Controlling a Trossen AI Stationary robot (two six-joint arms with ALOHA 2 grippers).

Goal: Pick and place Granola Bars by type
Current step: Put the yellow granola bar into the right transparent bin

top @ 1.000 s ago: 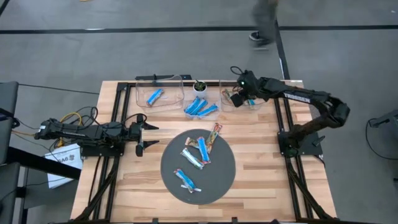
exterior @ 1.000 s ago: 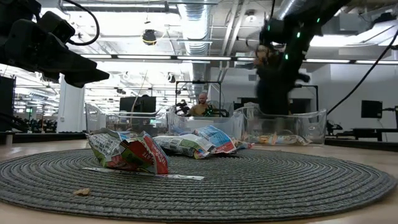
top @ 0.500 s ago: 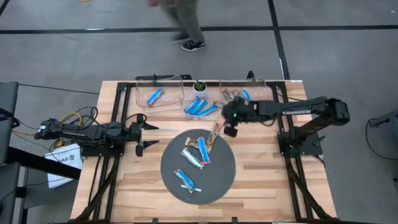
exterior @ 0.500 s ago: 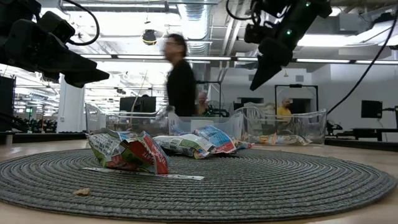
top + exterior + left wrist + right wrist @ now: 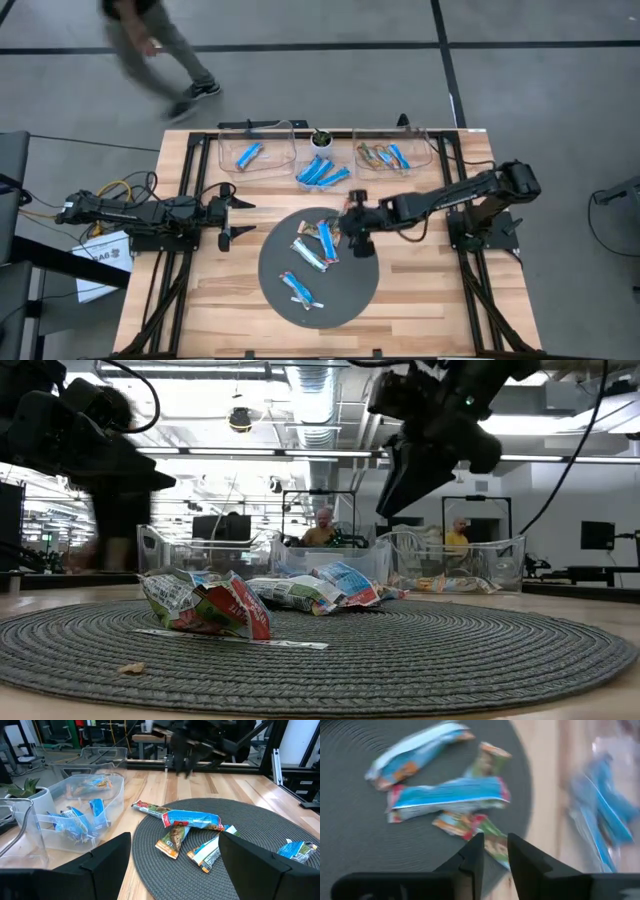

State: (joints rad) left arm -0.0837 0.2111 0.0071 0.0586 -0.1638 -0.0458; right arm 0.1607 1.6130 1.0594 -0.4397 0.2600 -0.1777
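Table (image 5: 420, 290): pale wooden planks on a dark frame.
Mat (image 5: 345, 295): round, dark grey, woven in ribbed rings, mid-table.
Granola Bars (image 5: 318, 245): flat crinkled foil wrappers; several on the mat, their long axes at differing angles, and one tan bar with a red end lying across the mat's far rim.
Bins: three clear plastic tubs along the far edge; the left tub (image 5: 262, 150) holds one blue bar, the middle tub (image 5: 322, 172) a heap of blue bars, the right tub (image 5: 388, 156) tan and blue ones.
Plant (image 5: 321, 138): small white pot behind the middle tub.
Right hand (image 5: 357, 222): above the mat's far-right part, over the bars; fingers (image 5: 472, 857) a narrow gap apart, gripping nothing.
Left hand (image 5: 228, 215): beside the mat's left edge, fingers spread wide, empty.
Person (image 5: 150, 45): walking on the floor beyond the table.
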